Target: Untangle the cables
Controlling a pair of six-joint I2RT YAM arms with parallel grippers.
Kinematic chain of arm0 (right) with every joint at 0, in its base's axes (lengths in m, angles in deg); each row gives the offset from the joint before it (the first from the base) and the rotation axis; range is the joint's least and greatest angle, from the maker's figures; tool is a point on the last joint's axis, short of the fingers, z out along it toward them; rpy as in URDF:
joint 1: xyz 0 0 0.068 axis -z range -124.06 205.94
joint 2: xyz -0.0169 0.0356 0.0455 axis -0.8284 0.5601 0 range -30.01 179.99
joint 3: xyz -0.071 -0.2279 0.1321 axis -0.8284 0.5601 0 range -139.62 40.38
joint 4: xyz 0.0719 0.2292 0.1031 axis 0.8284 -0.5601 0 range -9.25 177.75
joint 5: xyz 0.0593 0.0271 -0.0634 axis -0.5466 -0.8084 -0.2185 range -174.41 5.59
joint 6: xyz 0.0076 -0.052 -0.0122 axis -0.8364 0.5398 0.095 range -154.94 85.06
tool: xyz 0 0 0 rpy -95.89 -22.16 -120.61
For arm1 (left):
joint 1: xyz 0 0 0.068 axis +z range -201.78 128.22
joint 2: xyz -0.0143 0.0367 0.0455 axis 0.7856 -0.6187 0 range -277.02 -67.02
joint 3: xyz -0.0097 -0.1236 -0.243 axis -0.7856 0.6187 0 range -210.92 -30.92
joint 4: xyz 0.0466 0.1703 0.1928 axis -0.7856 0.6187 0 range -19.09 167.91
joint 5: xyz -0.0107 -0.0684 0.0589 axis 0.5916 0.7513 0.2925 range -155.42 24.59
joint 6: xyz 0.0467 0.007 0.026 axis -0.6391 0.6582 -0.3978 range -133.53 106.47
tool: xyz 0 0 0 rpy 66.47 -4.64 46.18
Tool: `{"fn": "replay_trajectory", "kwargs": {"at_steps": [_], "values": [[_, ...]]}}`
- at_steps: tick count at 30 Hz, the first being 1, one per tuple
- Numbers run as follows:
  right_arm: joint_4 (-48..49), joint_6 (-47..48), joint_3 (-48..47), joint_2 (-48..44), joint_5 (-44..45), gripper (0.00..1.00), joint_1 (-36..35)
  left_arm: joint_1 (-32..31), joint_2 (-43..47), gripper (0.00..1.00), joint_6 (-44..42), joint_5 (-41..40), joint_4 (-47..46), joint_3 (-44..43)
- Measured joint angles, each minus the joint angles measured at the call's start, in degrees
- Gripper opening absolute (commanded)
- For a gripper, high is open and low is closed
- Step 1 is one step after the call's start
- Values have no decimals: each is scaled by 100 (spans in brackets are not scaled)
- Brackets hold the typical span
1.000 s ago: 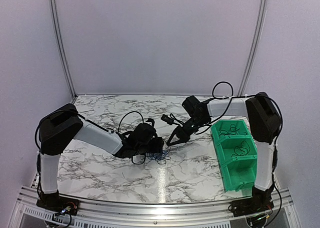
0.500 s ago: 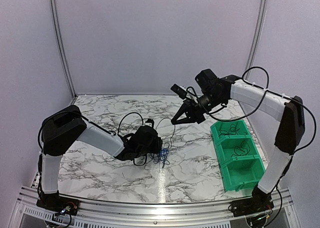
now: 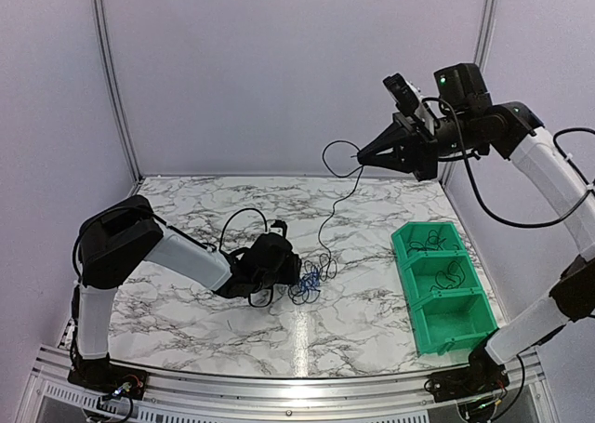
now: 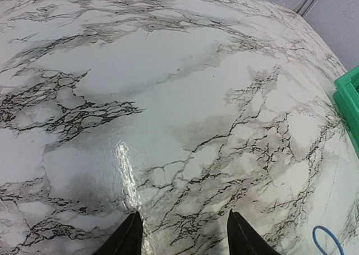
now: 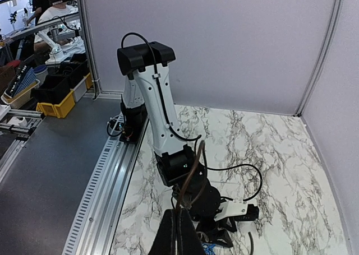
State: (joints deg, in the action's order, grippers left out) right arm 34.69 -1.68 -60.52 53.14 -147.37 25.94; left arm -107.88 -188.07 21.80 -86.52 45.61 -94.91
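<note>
A small tangle of blue and black cables [image 3: 307, 284] lies on the marble table [image 3: 186, 200] at mid-front. My left gripper [image 3: 294, 272] rests low right beside it on the left, jaws open with only bare table between the fingertips [image 4: 130, 239]; a blue loop [image 4: 328, 241] shows at the lower right of its wrist view. My right gripper [image 3: 363, 157] is raised high above the table, shut on a thin black cable [image 3: 327, 220] that hangs from it down to the tangle. In the right wrist view the shut gripper [image 5: 178, 228] pinches that cable's loop [image 5: 194, 168].
A green bin with three compartments [image 3: 442, 287] stands at the right, thin cables in its two far compartments; its corner shows in the left wrist view [image 4: 350, 96]. The left arm's thicker black cable [image 3: 234, 220] arcs over its wrist. Aluminium rails edge the table.
My right gripper has risen from beside the tangle up and to the right, drawing a black cable out of it. The left gripper has stayed by the tangle.
</note>
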Motion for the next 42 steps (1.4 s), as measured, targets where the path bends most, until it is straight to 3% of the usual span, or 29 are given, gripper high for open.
{"fn": "replay_trajectory", "kwargs": {"at_steps": [7,12,19,26,32,42], "values": [[70,-254,52,-15,46,0,243,17,37,55,-350,-9,46,28],[240,-538,22,-13,81,0,293,59,361,64,-658,-177,310,343],[667,-822,345,37,269,0,293,15,1714,65,-1196,-778,498,1338],[809,-927,608,328,527,0,293,-824,3008,66,-2465,-490,-603,2304],[839,-949,608,490,586,0,293,-1108,2892,65,-2999,205,-1012,2218],[841,-953,601,562,675,0,293,-1108,1425,56,-3185,721,-1113,949]]}}
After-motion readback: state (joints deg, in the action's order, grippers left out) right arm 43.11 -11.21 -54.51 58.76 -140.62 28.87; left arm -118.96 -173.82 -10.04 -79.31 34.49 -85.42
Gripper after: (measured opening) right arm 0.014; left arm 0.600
